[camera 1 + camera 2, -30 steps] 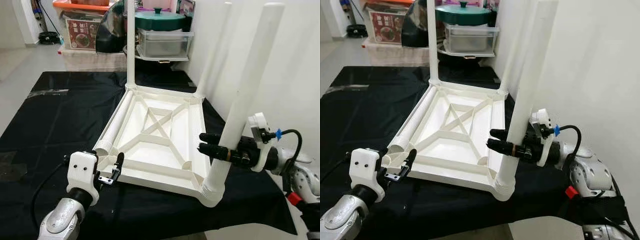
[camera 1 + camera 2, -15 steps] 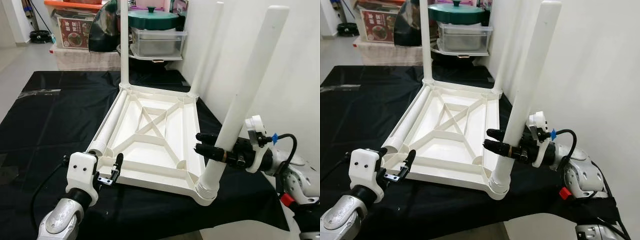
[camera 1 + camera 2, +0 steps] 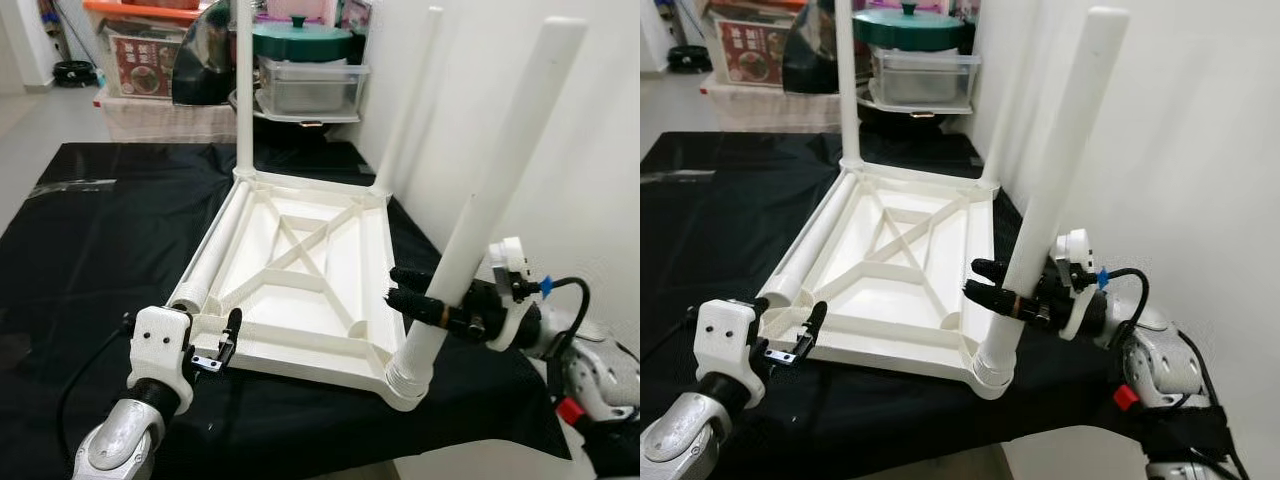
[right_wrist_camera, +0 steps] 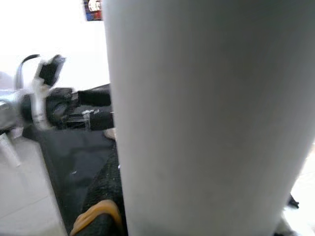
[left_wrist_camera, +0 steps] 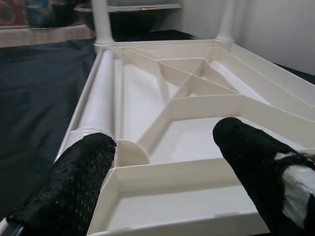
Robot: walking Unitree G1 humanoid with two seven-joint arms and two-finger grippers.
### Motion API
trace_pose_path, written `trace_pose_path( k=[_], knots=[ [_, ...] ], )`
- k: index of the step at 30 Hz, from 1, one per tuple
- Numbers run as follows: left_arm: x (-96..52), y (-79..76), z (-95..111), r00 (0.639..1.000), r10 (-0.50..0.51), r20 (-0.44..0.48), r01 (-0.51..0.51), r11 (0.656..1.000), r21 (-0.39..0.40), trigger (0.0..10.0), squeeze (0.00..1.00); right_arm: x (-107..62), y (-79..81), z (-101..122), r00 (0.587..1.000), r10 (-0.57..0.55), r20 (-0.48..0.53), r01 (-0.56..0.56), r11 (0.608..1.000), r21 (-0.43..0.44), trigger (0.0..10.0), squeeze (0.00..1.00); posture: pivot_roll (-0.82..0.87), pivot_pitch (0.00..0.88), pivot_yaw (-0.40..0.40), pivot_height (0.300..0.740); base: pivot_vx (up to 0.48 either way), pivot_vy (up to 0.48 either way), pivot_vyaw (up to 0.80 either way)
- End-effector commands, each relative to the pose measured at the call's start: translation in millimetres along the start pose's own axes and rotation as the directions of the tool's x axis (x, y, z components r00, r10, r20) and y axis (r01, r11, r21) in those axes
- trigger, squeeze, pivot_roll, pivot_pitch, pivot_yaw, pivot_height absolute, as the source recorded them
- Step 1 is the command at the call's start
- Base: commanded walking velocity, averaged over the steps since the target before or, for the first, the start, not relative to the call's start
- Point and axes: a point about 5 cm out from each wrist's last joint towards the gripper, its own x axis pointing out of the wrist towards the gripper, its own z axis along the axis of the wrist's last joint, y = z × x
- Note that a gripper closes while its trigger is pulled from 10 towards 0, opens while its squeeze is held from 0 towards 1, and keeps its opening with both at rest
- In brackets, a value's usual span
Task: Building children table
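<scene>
Now the upturned white tabletop [image 3: 300, 270] lies on the black-draped desk [image 3: 90, 250], three legs standing upright. My right pincer [image 3: 412, 297] is clamped on the near-right leg [image 3: 480, 220], low by its socket, forearm reaching in level from the right. The fourth leg [image 3: 215, 250] lies lengthwise inside the left rim; my left pincer [image 3: 228, 340], fingers spread, is nearest, at the near-left corner.

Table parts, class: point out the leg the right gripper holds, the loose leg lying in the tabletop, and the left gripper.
held leg [image 3: 500, 170], left eye view, mid shaft
loose leg [image 3: 215, 255], left eye view, middle of tube
left gripper [image 5: 162, 147], left wrist view, midway between fingers
</scene>
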Motion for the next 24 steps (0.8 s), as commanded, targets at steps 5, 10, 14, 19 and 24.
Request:
trace_pose_path(
  k=[5,10,14,19,24],
  knots=[
    [1.6,-2.2,-4.8,1.0,-0.01,-0.015,0.01,1.0,0.002,10.0,0.0,18.6,18.7,-23.2,0.994,-0.104,0.013,0.103,0.991,0.086,10.0,0.0,0.04,0.0,-0.09,0.74,0.0,0.0,0.0],
    [1.7,-2.1,-5.2,1.0,-0.011,-0.016,0.011,1.0,0.0,10.0,0.0,24.0,23.6,-25.2,0.986,-0.159,0.045,0.153,0.983,0.102,10.0,0.0,0.04,0.0,-0.089,0.74,0.0,0.0,0.0],
    [1.9,-3.2,-6.5,1.0,-0.012,-0.019,0.012,1.0,-0.003,10.0,0.0,42.8,35.1,-31.4,0.974,-0.223,-0.044,0.224,0.974,0.039,10.0,0.0,0.03,0.0,-0.09,0.74,0.0,0.0,0.0],
    [2.3,-4.6,-7.5,1.0,-0.013,-0.02,0.013,1.0,-0.005,10.0,0.0,60.1,40.7,-35.5,0.94,-0.325,-0.1,0.327,0.945,0.005,10.0,0.0,0.03,0.0,-0.098,0.74,0.0,0.0,0.0],
    [2.6,-4.9,-7.3,1.0,-0.009,-0.018,0.009,1.0,-0.006,10.0,0.0,74.6,48.1,-40.3,0.918,-0.358,-0.17,0.36,0.933,-0.022,10.0,0.0,0.03,0.0,-0.101,0.74,0.0,0.0,0.0]
  ],
)
